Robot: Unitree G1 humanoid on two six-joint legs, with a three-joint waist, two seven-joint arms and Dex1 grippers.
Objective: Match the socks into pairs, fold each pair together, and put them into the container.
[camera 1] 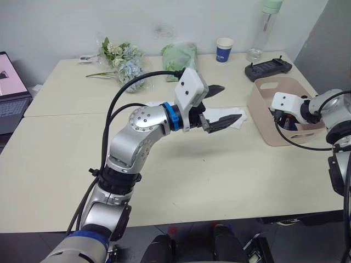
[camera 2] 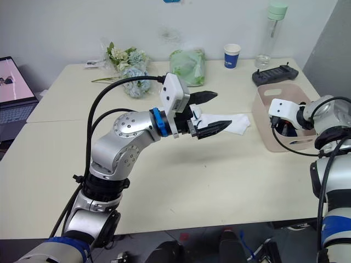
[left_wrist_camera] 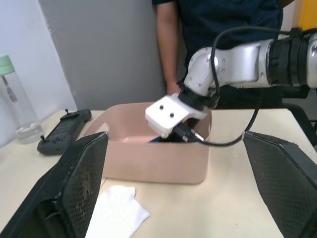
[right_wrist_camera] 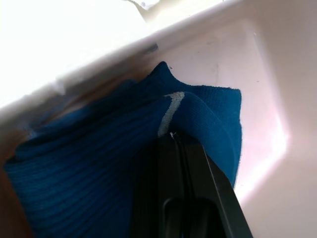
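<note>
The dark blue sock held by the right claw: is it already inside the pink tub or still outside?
Inside. The right claw is shut on the dark blue sock, with the pink tub walls around it.

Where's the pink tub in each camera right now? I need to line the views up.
Left eye view: the pink tub sits at the table's right edge, right gripper reaching inside.
Right eye view: same spot, right of the white sock.
Left wrist view: centre, between the open left fingers.
Right wrist view: its pale wall behind the navy socks.
Shared landmark: the tub itself.
</note>
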